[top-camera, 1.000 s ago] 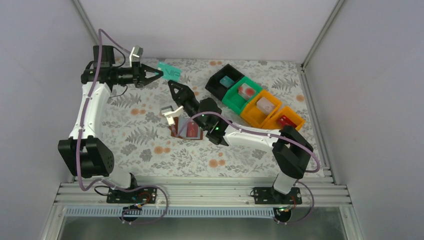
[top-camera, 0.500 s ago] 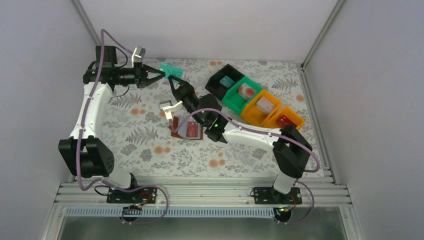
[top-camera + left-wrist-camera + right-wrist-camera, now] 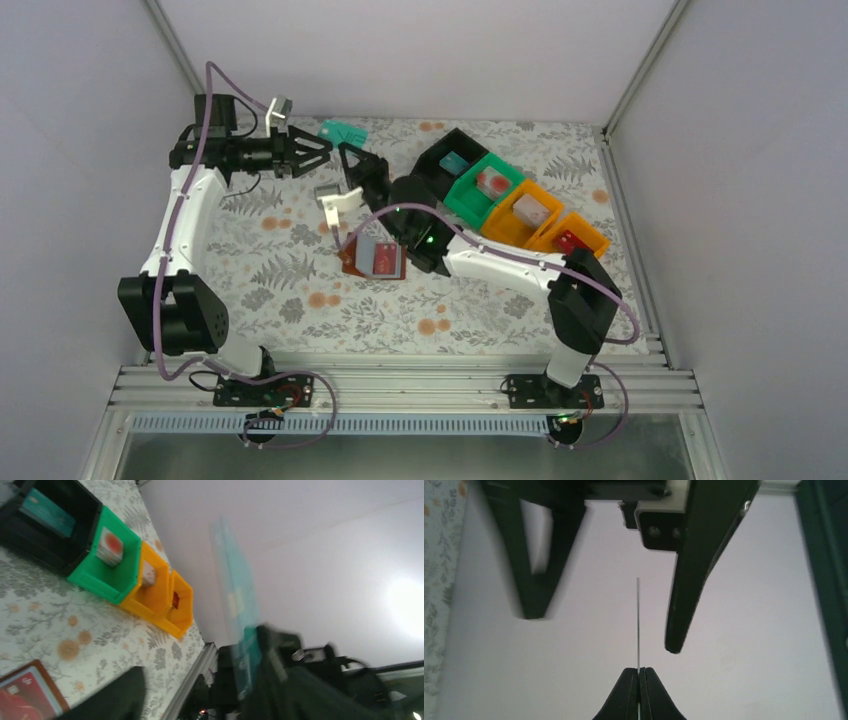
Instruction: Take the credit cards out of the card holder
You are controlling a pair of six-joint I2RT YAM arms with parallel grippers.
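Teal credit card (image 3: 343,131) hangs in the air at the upper middle of the overhead view, above the floral table cover (image 3: 280,275) and well apart from the card holder (image 3: 372,260). The right gripper (image 3: 346,150) has it: in the right wrist view the two fingertips are pressed together at the bottom edge of the frame with the card standing edge-on out of them as a thin line. The right arm runs from its base at the lower right, up over a raised elbow, then stretches leftward and toward the far side, its wrist passing just above the holder.

The left gripper (image 3: 322,152) faces it from the left with its jaws spread; in the right wrist view its fingers (image 3: 696,570) stand on either side of the card without touching it. The left arm rises along the left side of the frame and its forearm lies level, pointing right.

The card holder lies open and flat at the centre of the table with a red credit card (image 3: 388,260) on its right half. A row of bins (image 3: 468,205), black, green and orange, sits to the upper right.
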